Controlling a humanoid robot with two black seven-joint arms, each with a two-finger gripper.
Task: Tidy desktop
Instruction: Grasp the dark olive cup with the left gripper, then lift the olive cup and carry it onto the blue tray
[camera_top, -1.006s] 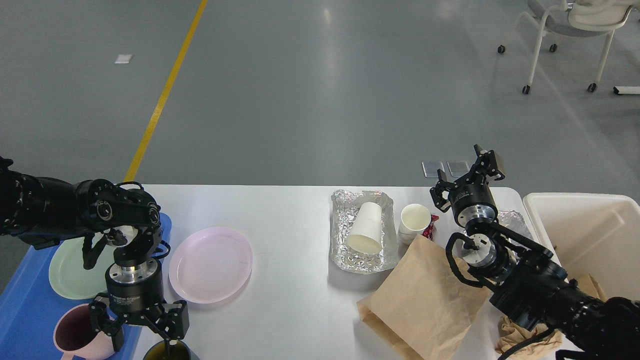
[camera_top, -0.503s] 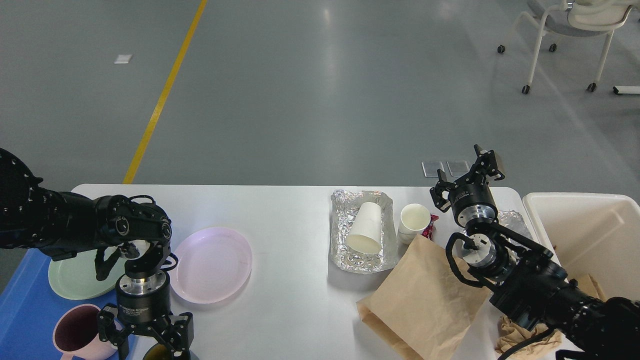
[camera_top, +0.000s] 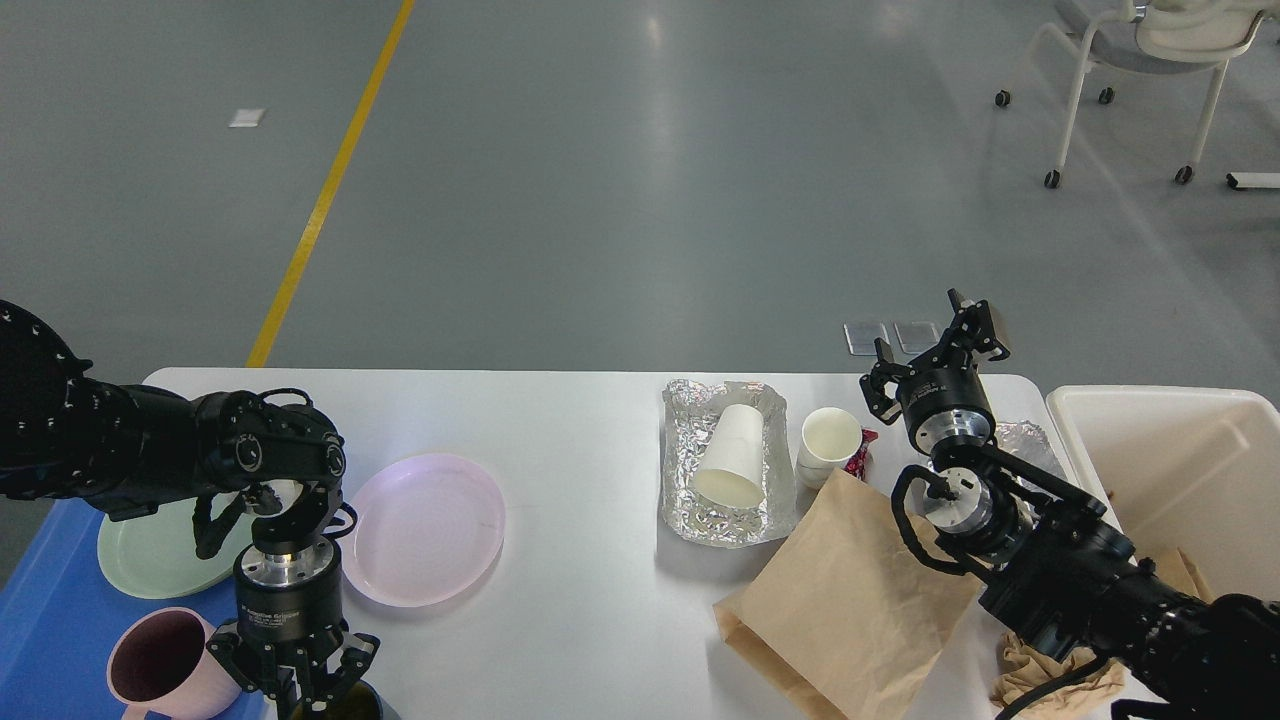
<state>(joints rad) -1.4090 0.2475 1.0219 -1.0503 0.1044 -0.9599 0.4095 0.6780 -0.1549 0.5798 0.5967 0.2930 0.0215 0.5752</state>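
the desktop (camera_top: 580, 620) stays mostly untidied, with a pink plate (camera_top: 425, 528), foil tray (camera_top: 720, 460), 2 paper cups and a brown bag (camera_top: 850, 600) left, while the left gripper (camera_top: 300, 690), its label unreadable, pinches a dark cup (camera_top: 335, 705) at the near edge and the right gripper (camera_top: 940, 350) hangs spread and empty.

My desktop (camera_top: 590, 600) is a large white rectangular tabletop with rounded far corners and a smooth, faintly glossy surface that picks up soft light. It lies flat and level below me, its far edge running straight across against the grey floor (camera_top: 640, 200), which serves as my landmark: the top begins right where that floor ends and stretches toward me to the bottom of my view. Its middle stretch is bare; both ends carry clutter resting on it.
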